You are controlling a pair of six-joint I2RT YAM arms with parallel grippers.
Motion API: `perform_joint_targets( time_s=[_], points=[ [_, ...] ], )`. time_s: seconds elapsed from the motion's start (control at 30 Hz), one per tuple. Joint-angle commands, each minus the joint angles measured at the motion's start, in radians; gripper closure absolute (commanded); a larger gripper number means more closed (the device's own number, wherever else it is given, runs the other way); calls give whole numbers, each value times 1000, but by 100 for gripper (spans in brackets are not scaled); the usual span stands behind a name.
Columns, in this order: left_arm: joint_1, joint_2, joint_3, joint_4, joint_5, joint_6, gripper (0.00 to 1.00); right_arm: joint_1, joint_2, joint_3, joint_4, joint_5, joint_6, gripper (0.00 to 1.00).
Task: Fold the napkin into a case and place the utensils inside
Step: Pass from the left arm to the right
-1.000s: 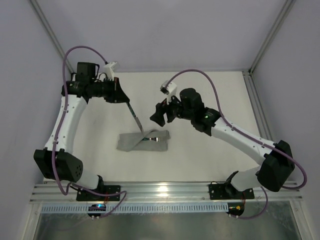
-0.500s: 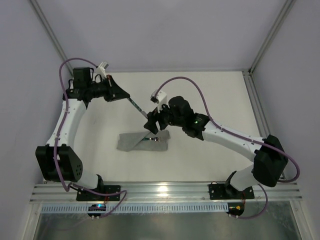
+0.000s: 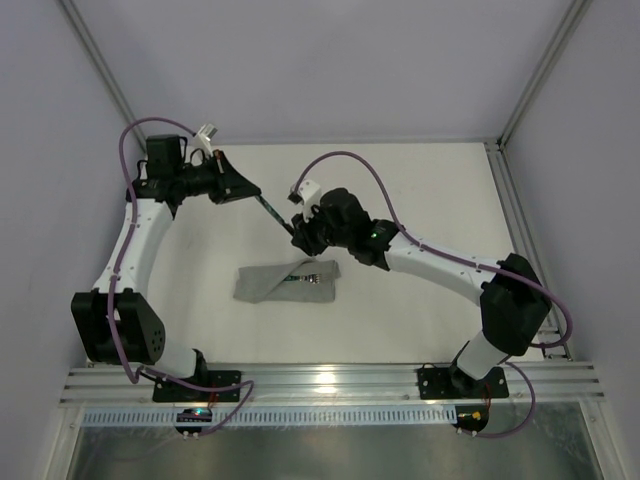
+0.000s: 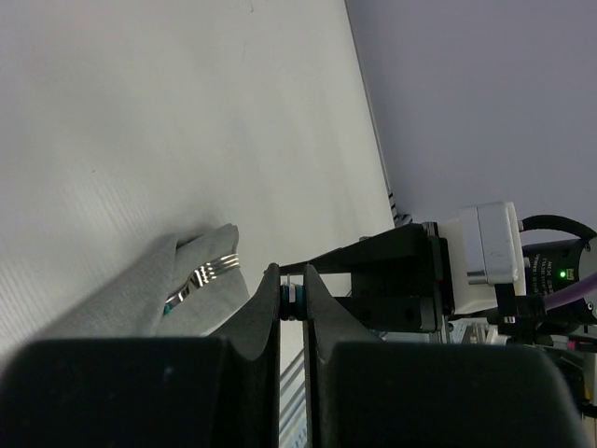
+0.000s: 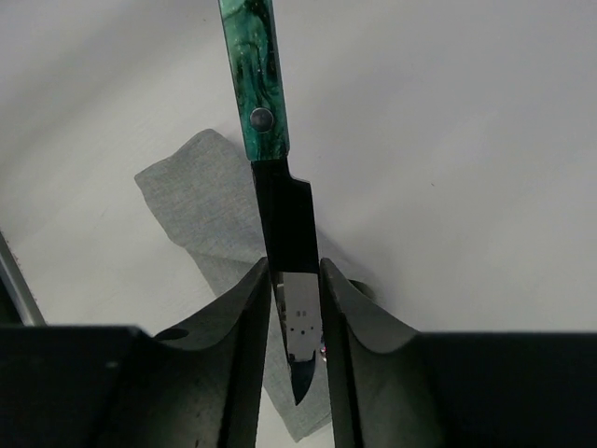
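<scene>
Knife (image 3: 272, 211) bridges both arms above the table (image 3: 420, 180): left end effector (image 4: 290, 278) clamped on its handle, right end effector (image 5: 295, 271) pinching the blade. Its long axis points toward the case (image 3: 288, 282) holding the fork (image 4: 210, 273), just below the right arm.

I am looking into what seems a robotics lab cell. The left arm (image 3: 135, 250) and right arm (image 3: 450, 270) are standing bolted to a slotted metal rail (image 3: 330, 378) at the near edge of a bare white desk (image 3: 420, 310). Plain grey panels (image 3: 300, 60) are closing it in, aluminium posts (image 3: 540, 75) are framing the corners, and purple cables (image 3: 345, 155) are looping along both arms.
</scene>
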Motion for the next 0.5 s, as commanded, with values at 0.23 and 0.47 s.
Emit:
perform_joint_targets(
  time_s=[0.23, 0.47],
  points=[
    [6, -14, 2, -69, -34, 92, 82, 4, -2, 73, -80, 71, -32, 97],
    [6, -8, -1, -210, -61, 247, 66, -29, -21, 42, -157, -14, -92, 97]
  ],
)
